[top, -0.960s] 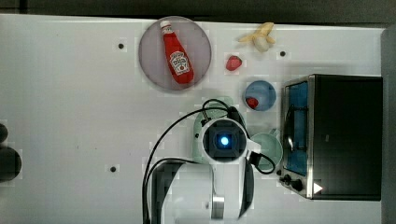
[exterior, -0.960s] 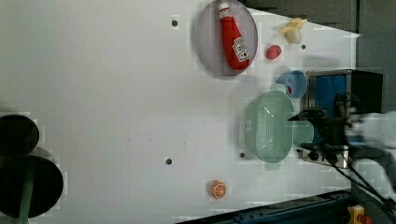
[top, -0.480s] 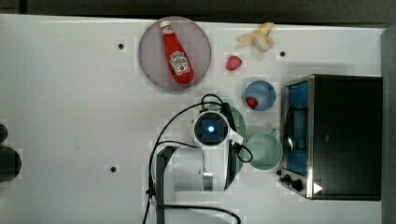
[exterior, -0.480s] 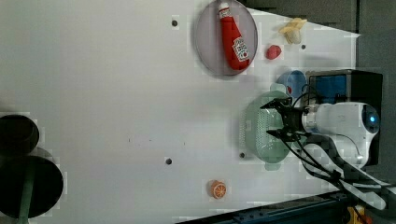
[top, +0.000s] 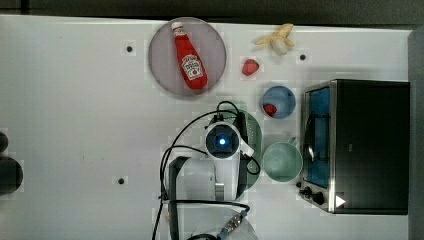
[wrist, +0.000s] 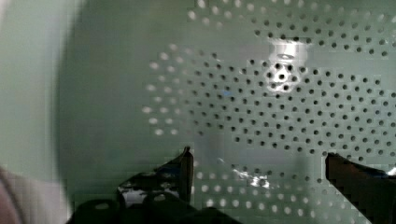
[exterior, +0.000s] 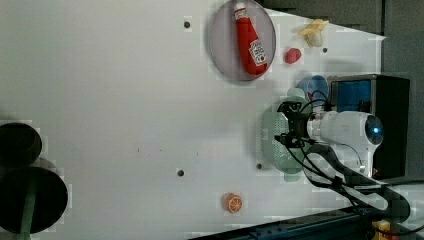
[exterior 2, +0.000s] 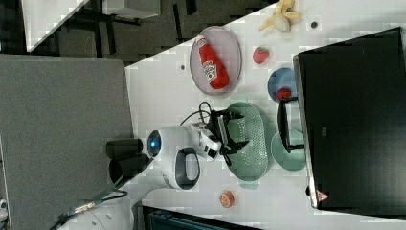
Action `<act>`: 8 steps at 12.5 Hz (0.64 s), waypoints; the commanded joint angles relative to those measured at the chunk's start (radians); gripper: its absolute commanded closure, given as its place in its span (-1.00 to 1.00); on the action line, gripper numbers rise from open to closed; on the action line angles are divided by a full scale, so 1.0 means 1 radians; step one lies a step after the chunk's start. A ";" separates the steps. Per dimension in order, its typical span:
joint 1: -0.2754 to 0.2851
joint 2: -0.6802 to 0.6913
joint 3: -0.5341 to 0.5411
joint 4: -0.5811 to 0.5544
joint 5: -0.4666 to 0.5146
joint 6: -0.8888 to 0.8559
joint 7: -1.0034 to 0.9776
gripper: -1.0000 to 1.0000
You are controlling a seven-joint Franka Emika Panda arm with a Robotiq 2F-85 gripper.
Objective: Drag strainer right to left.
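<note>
The strainer (exterior 2: 256, 143) is a pale green oval colander full of small holes, lying just left of the mint cup (top: 282, 161) in the top view. My gripper (exterior 2: 237, 129) is open and sits low over the strainer's middle. One fingertip points toward each long end, and nothing is between them. In the wrist view the holed floor of the strainer (wrist: 280, 93) is very close, with the two dark fingertips (wrist: 184, 168) standing wide apart. The left view shows the gripper (exterior: 286, 124) over the strainer (exterior: 272, 150). In the top view my wrist covers most of the strainer (top: 256, 127).
A black toaster oven (top: 365, 145) stands right of the cup in the top view. Beyond the strainer are a blue bowl (top: 278, 101), a strawberry (top: 250, 66), a banana (top: 277, 39) and a grey plate (top: 165, 70) holding a ketchup bottle (top: 189, 56). An orange (exterior: 233, 202) lies near the table edge.
My arm has shifted toward the top view's left and come in over the strainer, bringing the fingers down into its bowl. The strainer has stayed where it was.
</note>
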 commanded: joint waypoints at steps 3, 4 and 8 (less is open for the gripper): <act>0.003 -0.024 0.068 -0.002 0.005 -0.025 0.147 -1.00; 0.005 -0.024 0.082 -0.001 0.005 -0.024 0.188 -1.00; 0.024 -0.024 0.136 0.004 0.005 -0.024 0.233 -1.00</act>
